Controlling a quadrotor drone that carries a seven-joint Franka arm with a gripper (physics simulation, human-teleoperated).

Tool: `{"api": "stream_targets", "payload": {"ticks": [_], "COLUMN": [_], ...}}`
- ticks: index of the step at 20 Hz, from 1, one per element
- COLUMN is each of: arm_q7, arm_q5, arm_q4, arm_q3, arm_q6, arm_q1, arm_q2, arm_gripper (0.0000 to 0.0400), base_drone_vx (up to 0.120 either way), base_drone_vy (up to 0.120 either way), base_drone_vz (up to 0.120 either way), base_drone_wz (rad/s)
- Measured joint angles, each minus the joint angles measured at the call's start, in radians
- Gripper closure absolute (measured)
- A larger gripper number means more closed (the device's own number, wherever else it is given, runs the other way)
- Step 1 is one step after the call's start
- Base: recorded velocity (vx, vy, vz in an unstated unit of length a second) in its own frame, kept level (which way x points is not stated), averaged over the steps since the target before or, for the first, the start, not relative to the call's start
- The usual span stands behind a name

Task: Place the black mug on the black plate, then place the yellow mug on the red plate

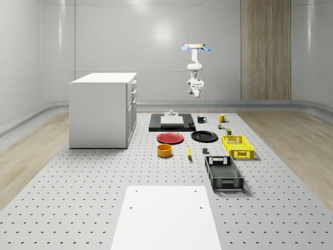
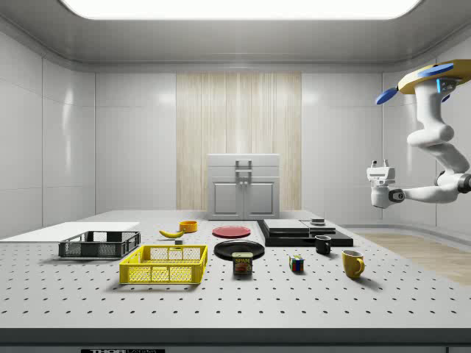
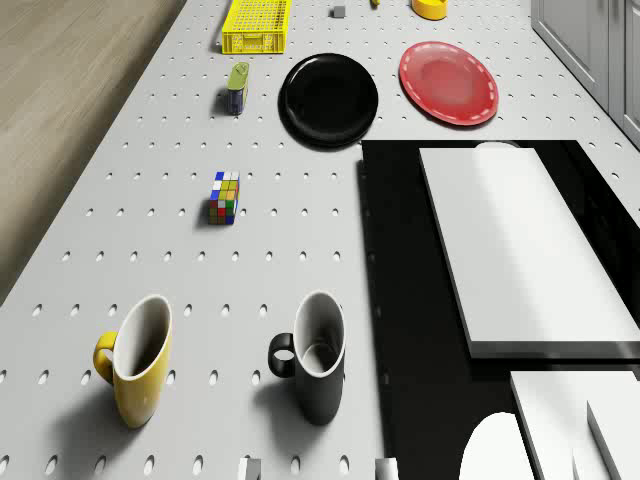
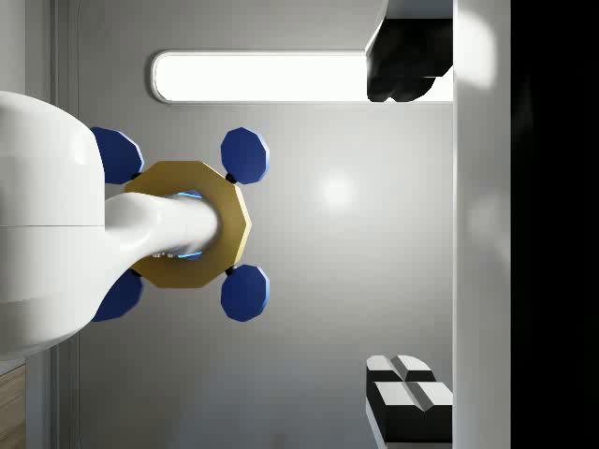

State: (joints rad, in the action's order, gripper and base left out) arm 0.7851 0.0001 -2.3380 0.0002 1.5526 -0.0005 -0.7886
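Facing up, wrist view catches the drone (image 4: pixel 187 224).

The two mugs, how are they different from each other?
The yellow mug is yellow and the black mug is black. The black mug stands right beside the black slab, while the yellow mug stands farther out on the open table. Both stand upright and empty, their handles turned the same way.

— Mug status?
— I saw the black mug (image 3: pixel 318 360) and yellow mug (image 3: pixel 138 362) upright, apart, side by side on the table.
— Plates?
— Black plate (image 3: pixel 329 98) and red plate (image 3: pixel 449 82) lay flat, neighbouring, bare.
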Motion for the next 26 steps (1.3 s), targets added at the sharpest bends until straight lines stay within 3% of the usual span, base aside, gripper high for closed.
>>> {"api": "stream_targets", "payload": {"ticks": [6, 12, 18, 26], "arm_q7": [-0.002, -0.002, -0.003, -0.003], "arm_q5": [0.001, 0.002, 0.002, 0.002], "arm_q4": [0.128, 0.237, 0.284, 0.297], "arm_q3": [0.001, 0.003, 0.003, 0.004], "arm_q6": [-0.098, -0.163, -0.188, -0.192], "arm_q1": [-0.003, -0.004, -0.006, -0.007], "arm_q2": [0.025, 0.065, 0.082, 0.085], "arm_gripper": [0.0000, 0.0000, 0.0000, 0.0000], "base_drone_vx": [0.000, 0.000, 0.000, 0.000], "base_drone_vy": [0.000, 0.000, 0.000, 0.000], "base_drone_vz": [0.000, 0.000, 0.000, 0.000], "base_drone_wz": [0.000, 0.000, 0.000, 0.000]}}
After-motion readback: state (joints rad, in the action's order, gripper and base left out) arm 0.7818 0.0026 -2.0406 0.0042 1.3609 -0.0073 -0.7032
